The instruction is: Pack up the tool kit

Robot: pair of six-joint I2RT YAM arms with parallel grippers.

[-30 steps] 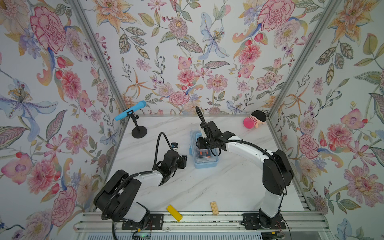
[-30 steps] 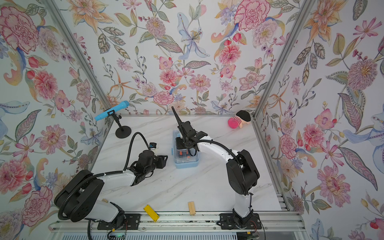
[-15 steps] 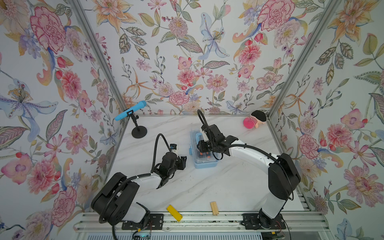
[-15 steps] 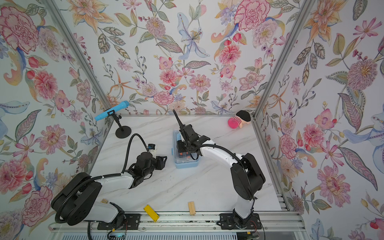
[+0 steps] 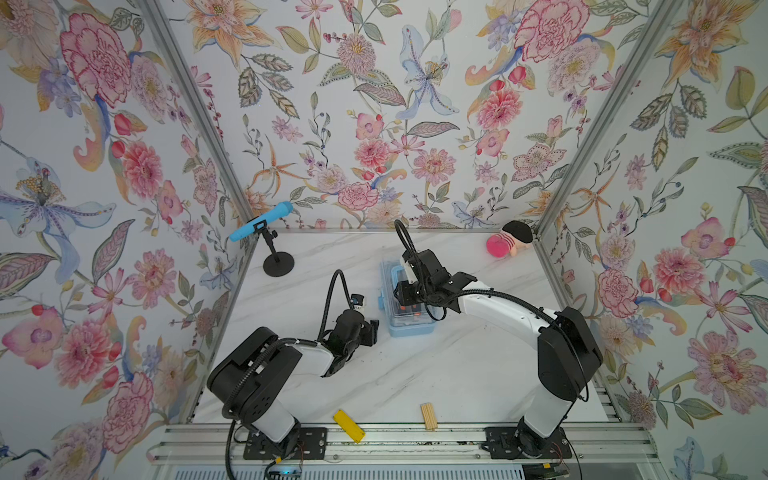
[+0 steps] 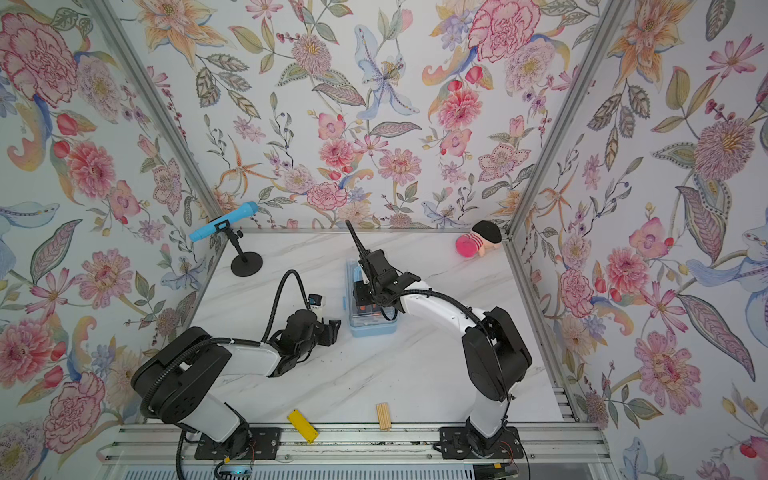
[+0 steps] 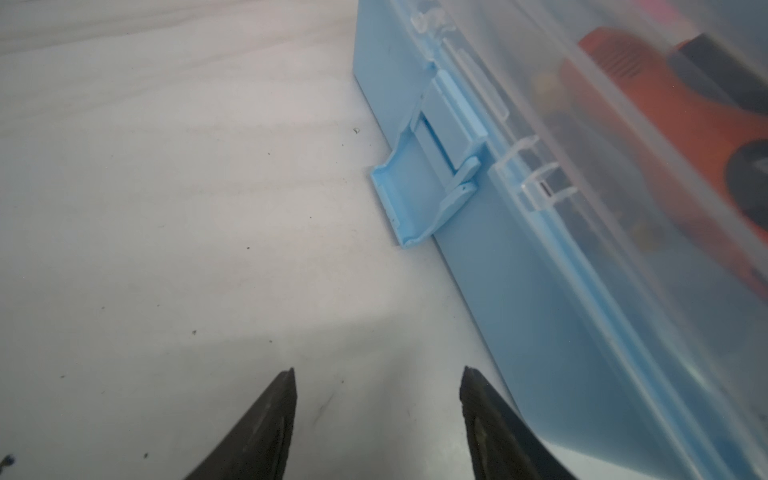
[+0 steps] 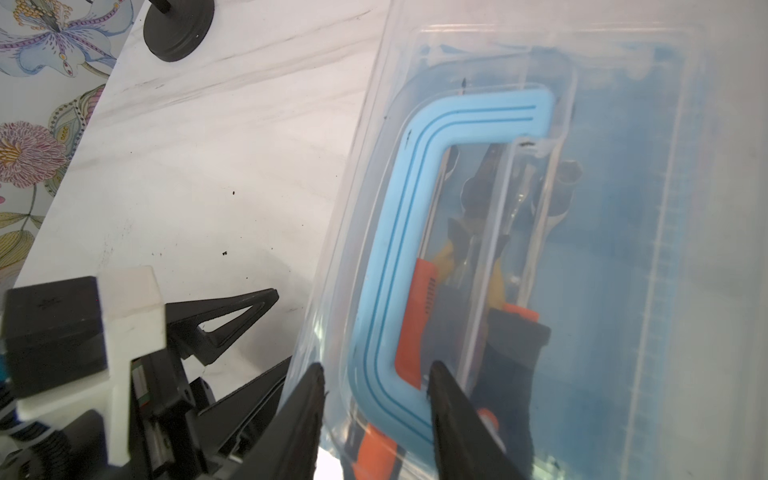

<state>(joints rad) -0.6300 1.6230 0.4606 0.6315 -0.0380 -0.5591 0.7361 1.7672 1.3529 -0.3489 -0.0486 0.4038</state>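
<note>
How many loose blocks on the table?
2: flat yellow block at the front edge, left of centre; ridged wooden block to its right, apart from it. More could be hidden from view.

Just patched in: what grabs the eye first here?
The light-blue tool box sits mid-table, lid down, orange-handled tools showing through. The right gripper hovers over its blue handle, jaws open either side, while the open left gripper sits beside the side latch, whose flap sticks out.

My left gripper (image 7: 379, 370) is over the white table (image 7: 166, 208), jaws apart, nothing between them. A light-blue box (image 7: 519, 316) stands just beside one fingertip, its latch (image 7: 419, 195) swung outward. An orange handle (image 7: 648, 95) shows blurred through the clear lid (image 7: 623, 174).
</note>
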